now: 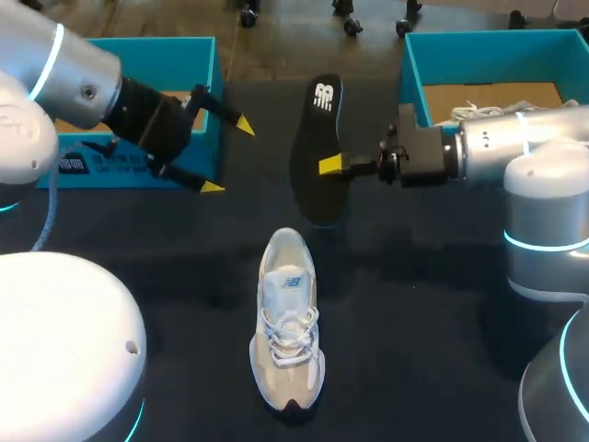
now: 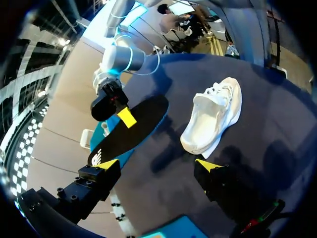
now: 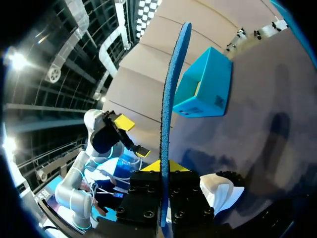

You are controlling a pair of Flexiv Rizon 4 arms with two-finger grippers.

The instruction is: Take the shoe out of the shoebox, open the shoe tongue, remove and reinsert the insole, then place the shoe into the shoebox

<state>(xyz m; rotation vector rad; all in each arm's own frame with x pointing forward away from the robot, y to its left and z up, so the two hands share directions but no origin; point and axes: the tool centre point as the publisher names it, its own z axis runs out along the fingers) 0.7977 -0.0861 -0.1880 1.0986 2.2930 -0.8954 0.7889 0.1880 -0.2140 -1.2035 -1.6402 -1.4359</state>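
Observation:
A white and beige sneaker (image 1: 288, 322) lies on the black table, toe toward the front edge, tongue pulled open (image 2: 213, 116). Its black insole (image 1: 317, 147) hangs above the table behind the shoe, with my right gripper (image 1: 333, 166) shut on its side edge; in the right wrist view the insole (image 3: 171, 94) stands edge-on between the fingers (image 3: 164, 166). My left gripper (image 1: 226, 157) is open in front of the left blue shoebox (image 1: 138, 55), nothing between its tips (image 2: 158, 166). It points toward the insole (image 2: 131, 131) and the shoe.
A second blue shoebox (image 1: 488, 51) stands at the back right, with something white lying in it behind my right arm. The left box (image 3: 205, 84) is open-topped. Bare black table surrounds the sneaker.

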